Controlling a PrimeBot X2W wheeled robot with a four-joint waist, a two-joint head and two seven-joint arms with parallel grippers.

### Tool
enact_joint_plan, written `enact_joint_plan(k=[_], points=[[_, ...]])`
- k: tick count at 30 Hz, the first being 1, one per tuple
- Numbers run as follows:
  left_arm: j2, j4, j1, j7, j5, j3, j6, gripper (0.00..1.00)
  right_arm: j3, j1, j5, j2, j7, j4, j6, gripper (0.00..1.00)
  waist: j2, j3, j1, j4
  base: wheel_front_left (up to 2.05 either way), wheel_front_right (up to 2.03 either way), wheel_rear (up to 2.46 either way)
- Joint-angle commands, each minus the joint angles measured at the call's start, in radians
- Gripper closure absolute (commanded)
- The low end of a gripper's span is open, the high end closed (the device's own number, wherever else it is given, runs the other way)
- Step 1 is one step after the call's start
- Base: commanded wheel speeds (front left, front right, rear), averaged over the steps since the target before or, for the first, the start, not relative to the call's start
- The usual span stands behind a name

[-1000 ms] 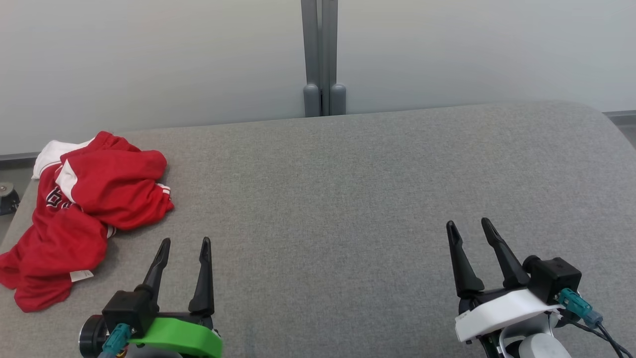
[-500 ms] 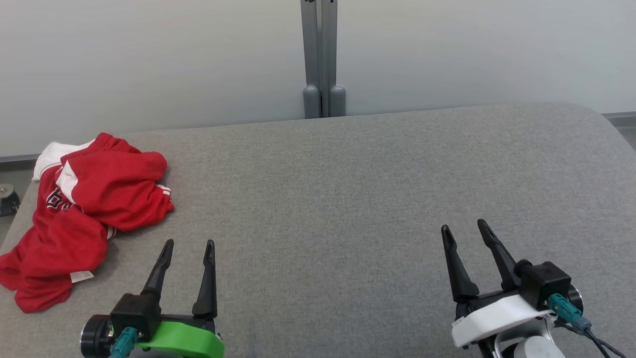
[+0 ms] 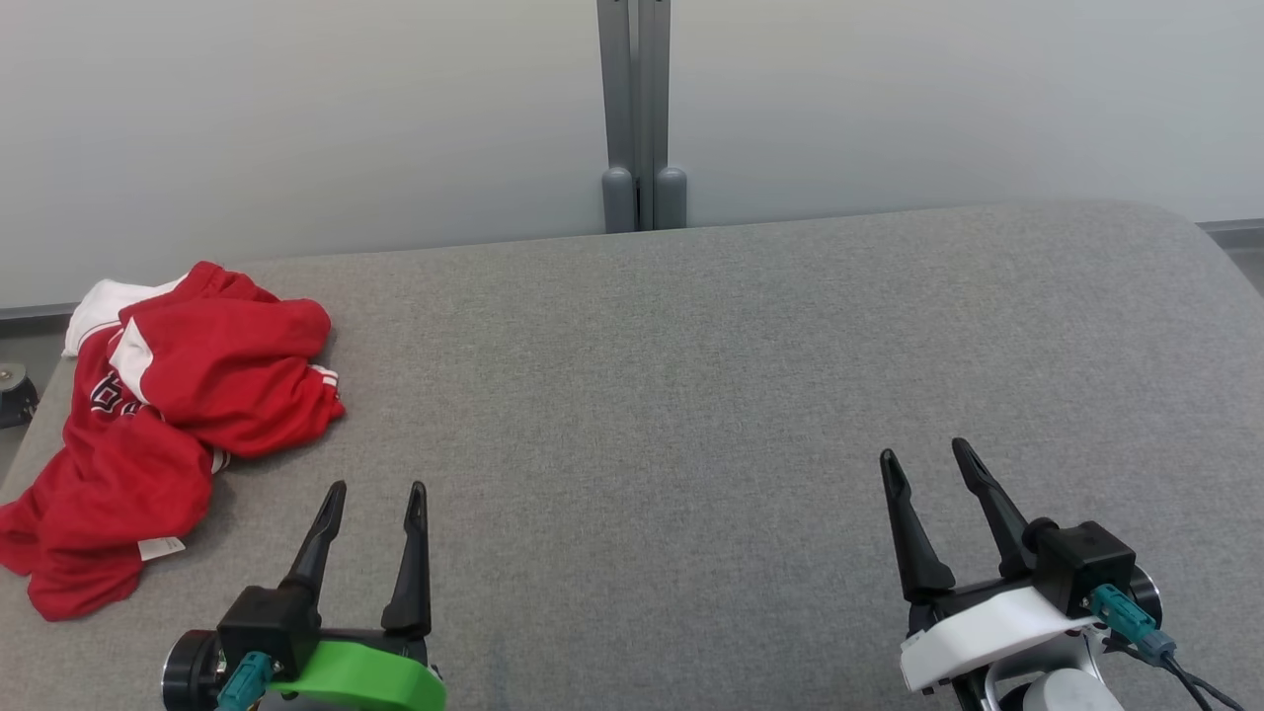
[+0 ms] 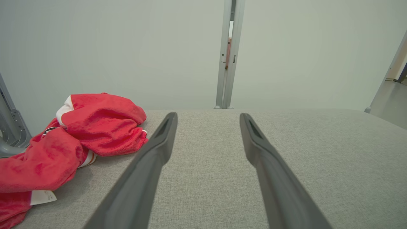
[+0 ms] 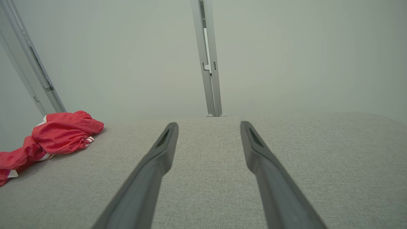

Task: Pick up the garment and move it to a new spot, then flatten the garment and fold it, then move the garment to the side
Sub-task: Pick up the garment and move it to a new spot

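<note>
One crumpled red and white garment (image 3: 168,395) lay at the left edge of the single grey padded table (image 3: 691,375). My two grippers hung over the near edge. My left gripper (image 3: 377,491) was just right of the garment and apart from it, and my right gripper (image 3: 925,454) was well off to the right. Each had its two dark fingers spread wide, holding nothing. One grey post (image 3: 638,109) stood beyond the far edge.

From the head we look forward and down across the grey padded table (image 3: 691,326) toward the pale wall (image 3: 296,118). Our two wrist cameras sit low over the same surface, each sighting along its own fingers (image 4: 152,159). All three views share the grey post (image 3: 637,109) and, at left, the red garment (image 3: 178,395).
</note>
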Motion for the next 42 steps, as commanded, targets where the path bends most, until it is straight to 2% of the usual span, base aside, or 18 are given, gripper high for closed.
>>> enact_joint_plan(k=[1, 6, 11, 28, 42], points=[[0.003, 0.000, -0.004, -0.001, -0.001, 0.003, -0.001, 0.00, -0.001, 0.006, -0.005, -0.004, -0.003, 0.002, 0.000, 0.00, 0.0000, 0.001, 0.0000, 0.000, 0.00, 0.00, 0.00], [0.003, -0.003, -0.007, -0.001, 0.002, 0.007, 0.006, 0.00, -0.004, 0.007, 0.011, -0.004, -0.003, -0.001, 0.000, 0.00, 0.0000, 0.004, 0.0000, 0.007, 0.00, 0.00, 0.00], [0.003, -0.013, -0.006, -0.001, 0.010, 0.009, 0.015, 0.00, -0.003, 0.012, 0.019, -0.004, -0.003, -0.007, 0.000, 0.00, 0.0000, 0.009, 0.0000, 0.042, 0.00, 0.00, 0.00], [0.003, -0.060, 0.020, -0.001, 0.034, 0.075, 0.057, 0.00, 0.007, 0.005, 0.013, -0.003, -0.003, -0.015, 0.000, 0.00, 0.0000, 0.045, 0.0000, 0.258, 0.00, 0.00, 0.00], [0.003, -0.073, 0.025, -0.001, 0.046, 0.098, 0.065, 0.00, 0.016, -0.001, 0.013, -0.004, -0.003, -0.008, 0.000, 0.00, 0.0000, 0.045, 0.0000, 0.417, 0.00, 0.00, 0.00]])
